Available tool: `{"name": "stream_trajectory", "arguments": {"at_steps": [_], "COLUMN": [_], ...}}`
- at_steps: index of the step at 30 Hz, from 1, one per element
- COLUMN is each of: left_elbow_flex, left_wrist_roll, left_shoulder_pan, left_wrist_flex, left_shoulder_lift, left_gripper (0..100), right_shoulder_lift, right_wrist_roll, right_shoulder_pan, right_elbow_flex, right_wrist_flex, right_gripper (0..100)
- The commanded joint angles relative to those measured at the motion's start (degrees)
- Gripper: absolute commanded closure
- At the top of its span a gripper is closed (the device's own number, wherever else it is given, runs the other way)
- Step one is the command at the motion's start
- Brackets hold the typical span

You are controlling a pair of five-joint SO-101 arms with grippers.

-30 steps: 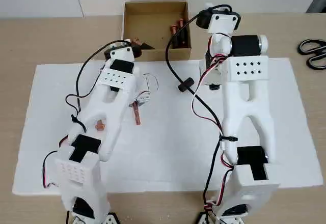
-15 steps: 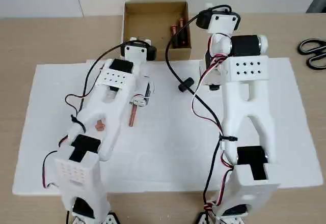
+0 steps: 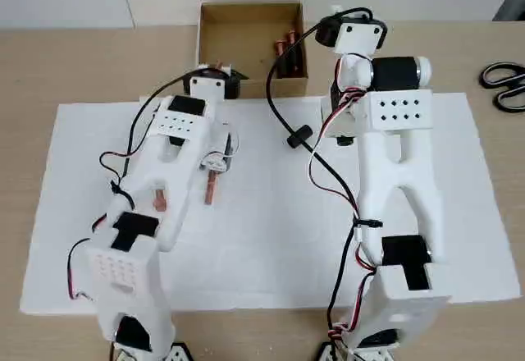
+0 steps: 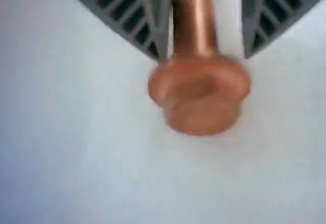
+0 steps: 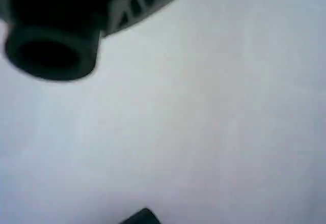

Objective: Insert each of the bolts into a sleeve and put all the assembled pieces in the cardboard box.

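Left wrist view: left fingers (image 4: 137,25) clenched on bolt (image 4: 196,89), above white sheet (image 3: 271,238). Right fingers (image 5: 137,5) grasping black sleeve (image 5: 51,53). Some done pcs (image 3: 287,49) in cardboard box (image 3: 209,41) (count unclear). This pair unjoined, 1 more copper pc (image 3: 159,201) on sheet.

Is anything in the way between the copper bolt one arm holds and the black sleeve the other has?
Possibly. From above, a black cable droops over the white sheet, and another black sleeve lies there, between the bolt in the left gripper and the sleeve at the right arm. Nothing else shows between them.
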Motion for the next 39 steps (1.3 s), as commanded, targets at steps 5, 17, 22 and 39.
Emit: {"name": "stream_trajectory", "arguments": {"at_steps": [5, 17, 22, 39], "left_elbow_flex": [-2.7, -4.1, -11.0, -22.3], "left_wrist_roll": [0.5, 0.5, 0.4, 0.5], "left_shoulder_pan": [-0.4, 0.7, 1.6, 2.5], "left_wrist_flex": [-2.3, -0.7, 6.9, 23.3], "left_shoulder_lift": [1.9, 0.2, -3.8, -29.9], "left_gripper": [91, 100, 100, 100], "right_shoulder_lift": [-1.9, -2.0, -2.6, -43.5], "right_wrist_roll": [0.4, 0.4, 0.4, 0.4], "right_shoulder_pan": [0.4, 0.4, 0.3, -5.1], "right_elbow_flex": [-0.3, 3.2, 3.0, 8.9], "right_wrist_flex": [0.7, 0.3, -0.5, 0.2], "right_gripper": [99.5, 99.5, 99.5, 99.5]}}
